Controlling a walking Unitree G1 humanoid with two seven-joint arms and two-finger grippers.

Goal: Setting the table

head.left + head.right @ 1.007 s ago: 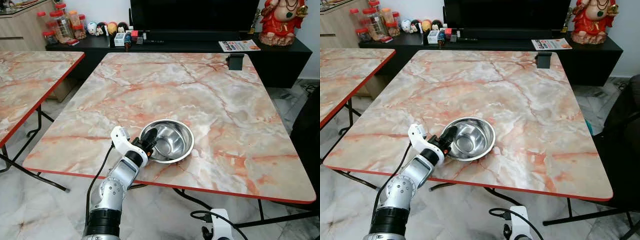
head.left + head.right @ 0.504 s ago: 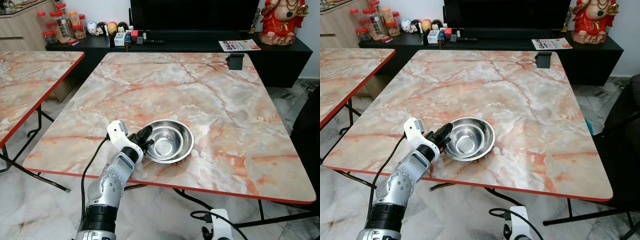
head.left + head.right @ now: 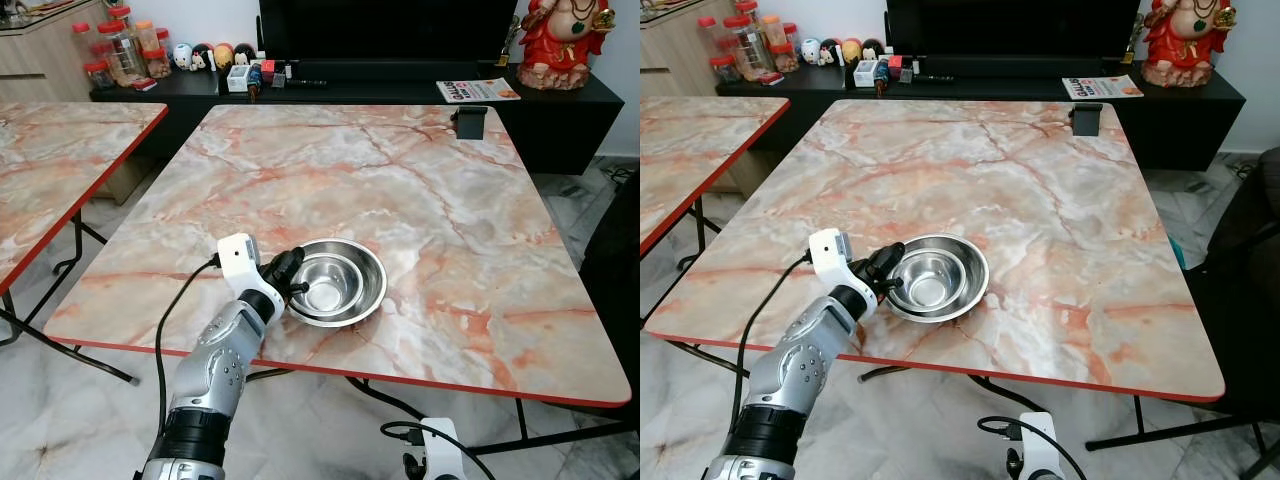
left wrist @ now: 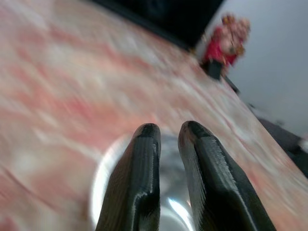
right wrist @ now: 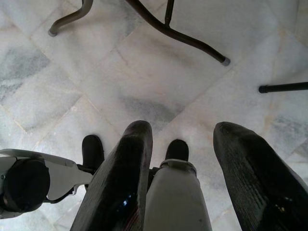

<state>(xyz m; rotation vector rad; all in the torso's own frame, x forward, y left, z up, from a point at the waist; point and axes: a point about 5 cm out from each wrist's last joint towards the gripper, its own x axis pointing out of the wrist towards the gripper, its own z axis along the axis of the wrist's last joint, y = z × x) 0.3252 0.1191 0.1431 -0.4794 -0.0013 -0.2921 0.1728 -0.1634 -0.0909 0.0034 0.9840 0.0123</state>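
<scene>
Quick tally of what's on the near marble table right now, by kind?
Steel bowls: 2, nested, with the left gripper at the inner one's rim
Small black stand at the far edge: 1
Total: 3

Both eye views are evenly and brightly lit and sharply rendered. Soft glare is noted on the worktop (image 3: 400, 190) and inside the steel bowls (image 3: 335, 282). The left wrist view is heavily blurred. The right wrist view is clear.

A pink-and-orange marbled bench (image 3: 420, 190) with red edging carries two nested round steel bowls (image 3: 337, 281) (near its front edge) and a small black stand (image 3: 470, 121) at the far right.
</scene>
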